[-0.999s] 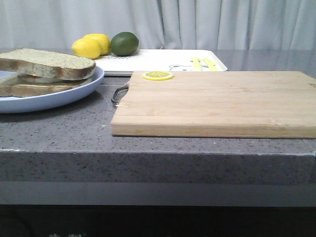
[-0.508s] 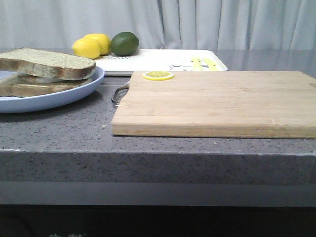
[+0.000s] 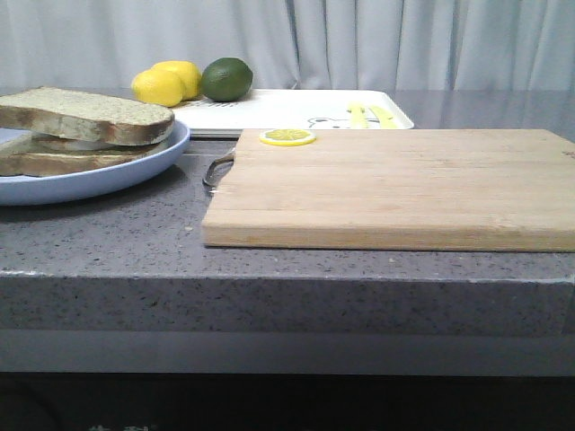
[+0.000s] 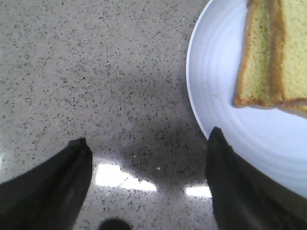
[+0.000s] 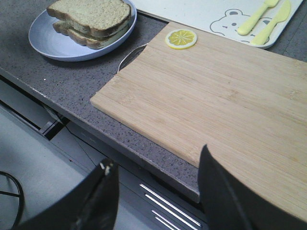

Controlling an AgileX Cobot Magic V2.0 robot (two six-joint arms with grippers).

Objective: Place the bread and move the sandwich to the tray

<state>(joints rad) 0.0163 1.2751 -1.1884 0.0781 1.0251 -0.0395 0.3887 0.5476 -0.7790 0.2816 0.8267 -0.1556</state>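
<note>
The sandwich lies on a round pale blue plate at the table's left. Its top bread slice rests on the stack, a pale layer showing beneath it. The white tray with a cartoon print stands at the back centre. Neither gripper shows in the front view. My left gripper hangs open over bare counter beside the plate rim, the sandwich just beyond. My right gripper is open and empty over the table's front edge, well short of the sandwich and tray.
A large wooden cutting board with a metal handle loop fills the centre and right, a thin lemon slice on its far left corner. Two lemons and an avocado sit on the tray's left end.
</note>
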